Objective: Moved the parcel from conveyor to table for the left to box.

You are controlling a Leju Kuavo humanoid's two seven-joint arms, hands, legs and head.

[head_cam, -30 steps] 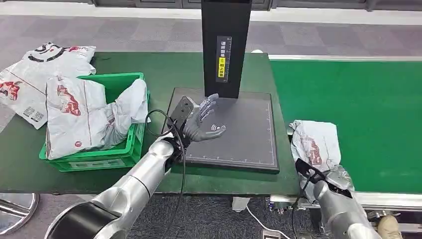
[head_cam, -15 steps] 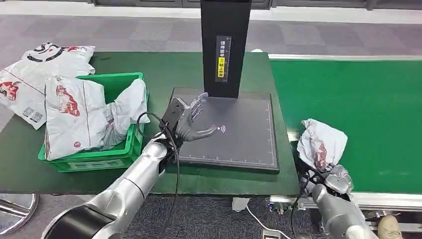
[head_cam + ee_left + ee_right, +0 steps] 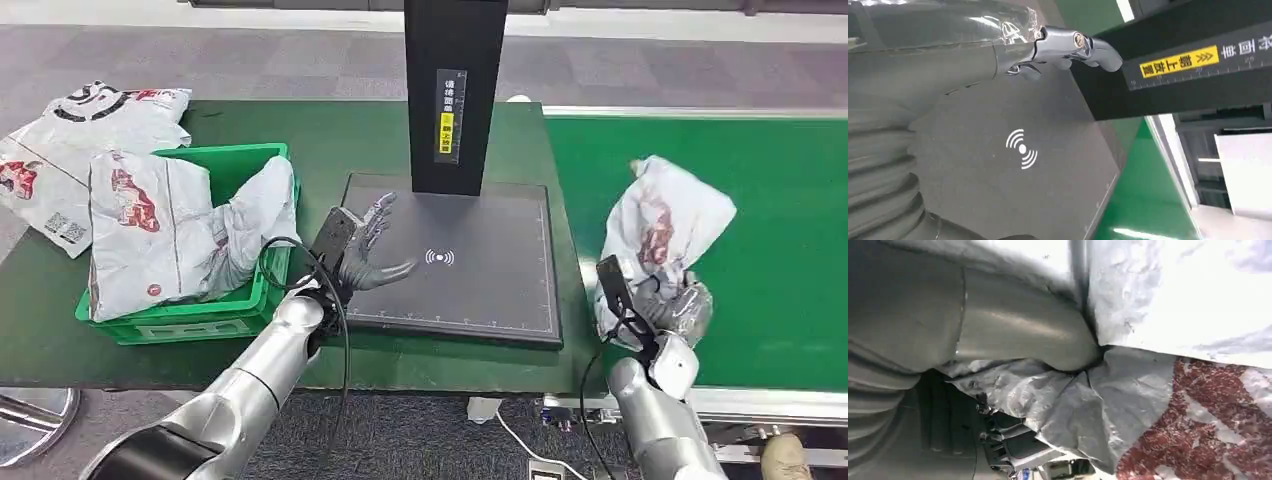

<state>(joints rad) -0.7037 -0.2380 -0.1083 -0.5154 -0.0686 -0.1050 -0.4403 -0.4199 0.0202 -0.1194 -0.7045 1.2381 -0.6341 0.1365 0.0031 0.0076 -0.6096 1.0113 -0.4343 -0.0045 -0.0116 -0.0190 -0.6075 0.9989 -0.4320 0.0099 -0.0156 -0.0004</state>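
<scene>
A crumpled white plastic mailer parcel with red print (image 3: 663,225) is held by the right hand (image 3: 668,312), raised above the green conveyor belt (image 3: 760,200) just right of the dark square scanner pad (image 3: 500,270). In the right wrist view the thick grey thumb is seen pressed into the parcel's (image 3: 1168,390) wrinkled film, so the fingers are closed on it.

The left hand (image 3: 365,248) is held over the left edge of the scanner pad, its fingers (image 3: 380,212) spread wide with nothing between them. In the left wrist view the fingers (image 3: 1068,42) are seen extended towards the black upright post (image 3: 1188,70), which bears a yellow label and stands at the far edge of the pad.

A green plastic crate (image 3: 215,310) is set left of the scanner pad on the green desk (image 3: 330,140); similar white mailers (image 3: 165,230) are piled in it. Further white mailers (image 3: 70,150) are laid on the desk beyond the crate, well left of the pad.
</scene>
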